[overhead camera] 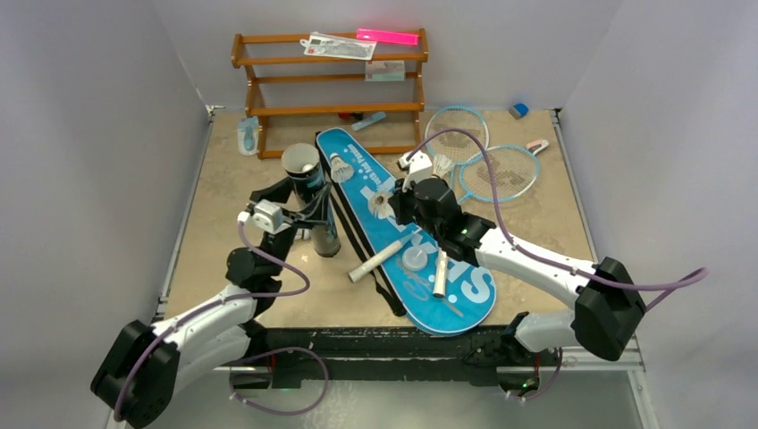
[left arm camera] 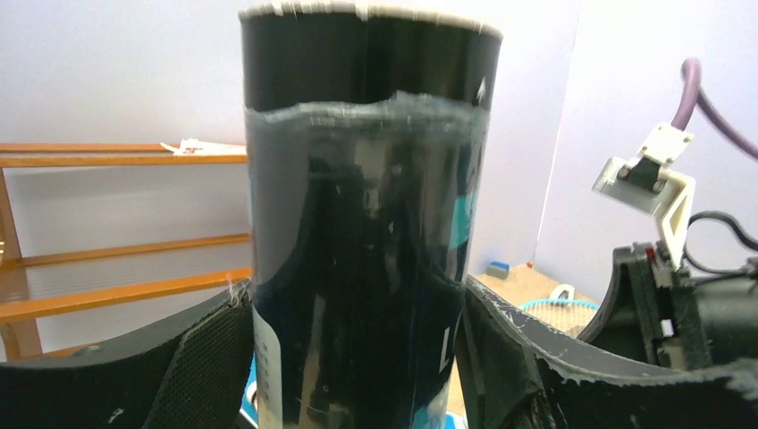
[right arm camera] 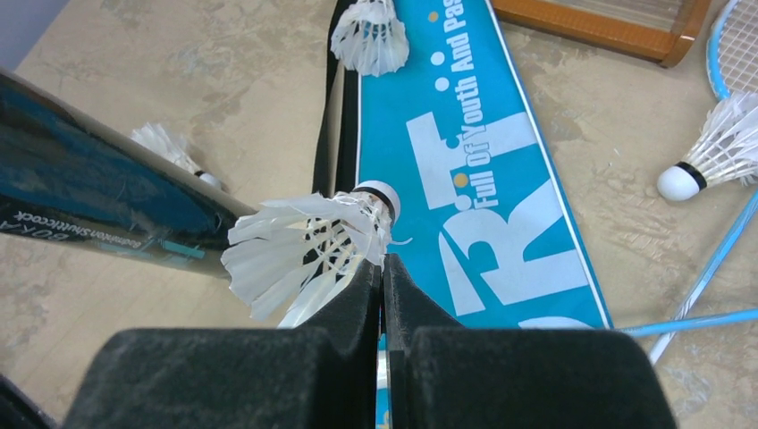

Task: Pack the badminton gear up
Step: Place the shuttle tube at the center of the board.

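Right gripper (right arm camera: 384, 268) pinches a shuttlecock (right arm camera: 304, 250) by its feathers at the blue bag (right arm camera: 501, 179) edge. It's featherlight and crushable, so you're safer holding the cork. Left gripper (left arm camera: 356, 308) clamps the stiff, slick black tube (left arm camera: 366, 179), standing just beyond.

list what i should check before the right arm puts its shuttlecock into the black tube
1. Left fingers gripping the long black tube: ok, one finger pressed on each side.
2. Tube mouth open: ok, no cap on it in the top view.
3. Right fingers shut on the white feather shuttlecock: ok, they pinch its feathers.
4. Shuttlecock lined up over the tube mouth: not ok, it hangs beside the tube, over the blue racket-shaped bag.
5. Tube base resting on the tan table: cannot tell.
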{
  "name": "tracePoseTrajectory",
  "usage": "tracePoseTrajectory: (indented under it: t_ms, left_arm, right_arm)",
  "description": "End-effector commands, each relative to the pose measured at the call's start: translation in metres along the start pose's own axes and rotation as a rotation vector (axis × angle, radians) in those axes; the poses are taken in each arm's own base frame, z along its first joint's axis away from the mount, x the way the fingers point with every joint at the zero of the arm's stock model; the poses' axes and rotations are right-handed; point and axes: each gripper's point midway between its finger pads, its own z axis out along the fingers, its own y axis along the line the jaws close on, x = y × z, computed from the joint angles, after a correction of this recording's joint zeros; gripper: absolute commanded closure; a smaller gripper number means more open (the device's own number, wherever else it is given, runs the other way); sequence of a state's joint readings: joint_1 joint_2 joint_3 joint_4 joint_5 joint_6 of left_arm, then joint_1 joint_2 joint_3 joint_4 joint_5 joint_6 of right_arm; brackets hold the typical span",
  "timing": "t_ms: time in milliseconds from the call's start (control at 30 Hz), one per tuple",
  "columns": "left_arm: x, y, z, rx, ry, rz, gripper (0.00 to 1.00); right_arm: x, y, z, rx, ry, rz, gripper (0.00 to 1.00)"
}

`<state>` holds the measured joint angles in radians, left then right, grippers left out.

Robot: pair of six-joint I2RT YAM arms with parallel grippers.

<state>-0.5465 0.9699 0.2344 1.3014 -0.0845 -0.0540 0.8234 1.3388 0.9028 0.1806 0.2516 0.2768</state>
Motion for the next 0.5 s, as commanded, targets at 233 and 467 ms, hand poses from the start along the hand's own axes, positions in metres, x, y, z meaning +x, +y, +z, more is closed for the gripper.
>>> tracePoseTrajectory:
  t_ms: [233,467]
  left_arm:
    - [-0.016,-0.001,-0.004,-0.043,0.118,-0.148,0.22]
    - [-0.025,-0.008,-0.015,-0.050,0.220,-0.252,0.18]
  right_arm:
    - [-0.032,0.012,-0.024,-0.071,-0.056,-0.005,0.96]
    - [-0.036,0.019,-0.031,-0.113,-0.053,-0.017,0.94]
